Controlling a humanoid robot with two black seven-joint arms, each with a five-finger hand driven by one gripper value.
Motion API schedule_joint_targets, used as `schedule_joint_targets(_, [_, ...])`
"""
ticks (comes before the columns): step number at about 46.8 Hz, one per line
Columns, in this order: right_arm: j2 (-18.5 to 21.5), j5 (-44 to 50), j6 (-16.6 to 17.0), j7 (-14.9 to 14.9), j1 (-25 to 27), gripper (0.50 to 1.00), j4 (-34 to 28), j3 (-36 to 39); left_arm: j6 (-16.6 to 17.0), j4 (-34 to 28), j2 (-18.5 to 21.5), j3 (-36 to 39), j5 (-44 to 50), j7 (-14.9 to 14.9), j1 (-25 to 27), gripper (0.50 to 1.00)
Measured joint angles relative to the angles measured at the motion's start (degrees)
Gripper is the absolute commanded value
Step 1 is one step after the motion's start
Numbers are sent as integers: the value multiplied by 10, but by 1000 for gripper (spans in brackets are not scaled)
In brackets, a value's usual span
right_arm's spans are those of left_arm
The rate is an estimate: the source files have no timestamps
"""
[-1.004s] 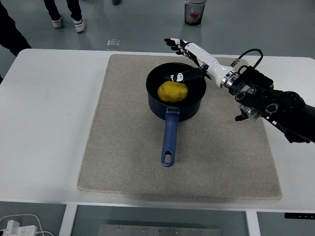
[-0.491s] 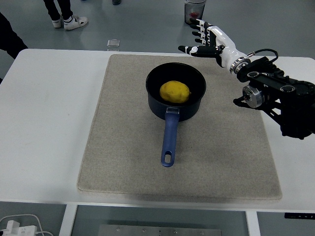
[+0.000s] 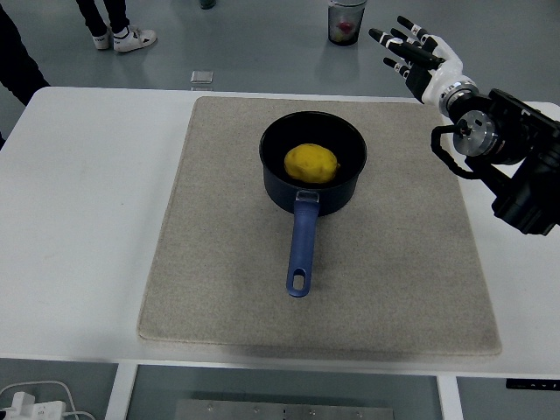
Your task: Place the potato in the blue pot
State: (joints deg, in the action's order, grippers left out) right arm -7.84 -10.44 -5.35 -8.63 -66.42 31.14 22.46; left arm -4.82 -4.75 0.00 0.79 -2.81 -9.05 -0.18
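Note:
A yellow potato (image 3: 311, 163) lies inside the dark blue pot (image 3: 350, 179), which stands on the beige mat with its blue handle (image 3: 300, 248) pointing toward the near edge. My right hand (image 3: 411, 52) is raised above the table's far right corner, well clear of the pot, with its fingers spread and holding nothing. The left arm is out of view.
The beige mat (image 3: 219, 262) covers the middle of the white table (image 3: 79, 219). A small clear square object (image 3: 202, 79) sits at the far edge. A cup (image 3: 346, 21) stands on the floor beyond. A person's feet (image 3: 122, 37) show at the top left.
My right hand has lifted away from the pot's far rim, moving up and to the right past the table's far edge. The potato stays in the pot.

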Motion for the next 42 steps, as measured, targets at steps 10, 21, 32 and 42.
schedule_joint_targets(10, [2,-20,3,0,12,932,-14,41,0,0,0,0,0,0,0,996])
schedule_joint_targets(21, [0,-22,7,0,27,932,-14,78,0,0,0,0,0,0,0,996])
schedule_joint_targets(32, [-3,-21,43,-2,49,930,-27,83,0,0,0,0,0,0,0,996])
schedule_joint_targets(42, [-9,-21,86,-8,65,930,-45,86,0,0,0,0,0,0,0,996])
